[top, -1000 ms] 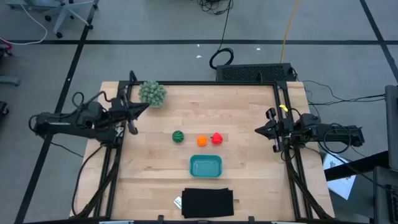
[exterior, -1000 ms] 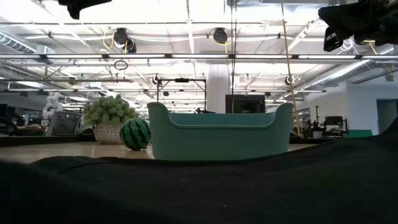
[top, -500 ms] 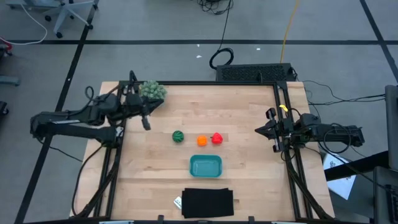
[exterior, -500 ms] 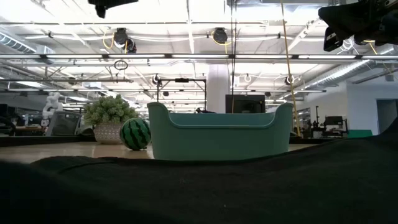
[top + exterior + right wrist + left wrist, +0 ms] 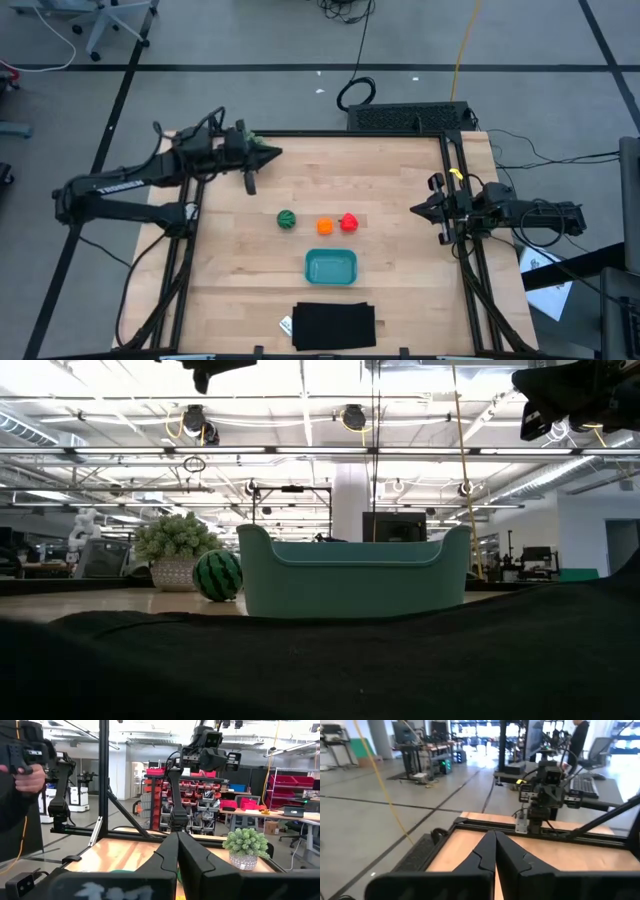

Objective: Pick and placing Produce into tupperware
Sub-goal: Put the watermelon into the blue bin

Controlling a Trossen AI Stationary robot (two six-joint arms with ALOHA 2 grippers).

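High view: produce (image 5: 321, 222) lies well apart from left end effector (image 5: 272, 153).

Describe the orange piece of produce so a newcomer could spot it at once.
Find the teal container near the middle of the wooden table. Just beyond it lie three small toy pieces in a row. The orange ball is the middle one, between the green striped ball and the red piece.

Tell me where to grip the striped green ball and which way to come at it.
Grip the striped green ball across its middle, coming straight down from above. It is round, so any opposite sides work, and it sits beside the orange piece on the table. Probably close the fingers front to back, since the orange piece lies to one side.
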